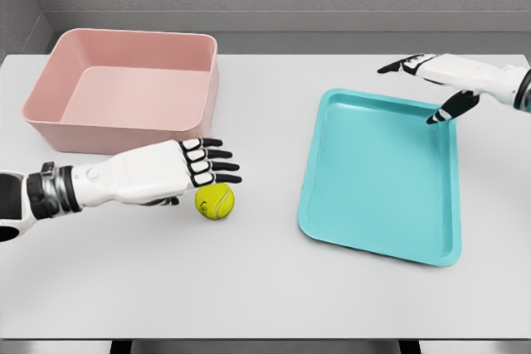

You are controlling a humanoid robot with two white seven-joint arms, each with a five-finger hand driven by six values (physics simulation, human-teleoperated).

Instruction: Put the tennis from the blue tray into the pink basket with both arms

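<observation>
Yellow-green, the ball (215, 201) lies on the white table (265, 288), outside the tray (382, 180) and well to its left. It sits just in front of the pink basket (124, 89), near that basket's front right corner, and is not inside it.

The left hand (178, 167) reaches in from the lower left edge, its forearm lying low across the table. Its fingers (217, 166) are stretched out flat and slightly fanned, pointing right, and they hold nothing. The ball is just below the fingertips; whether it touches them I cannot tell. The thumb is tucked under the palm and mostly hidden.

The right hand (440, 76) comes in from the right edge and hovers over the tray's far right corner. Its fingers are extended toward the left and loosely apart, with the thumb hanging down over the tray's rim. It grips nothing.

The blue tray is turquoise, shallow, with rounded corners, and lies a little askew on the right half of the table. The basket is a deep, rounded box at the far left. Both containers stand well apart from each other.
</observation>
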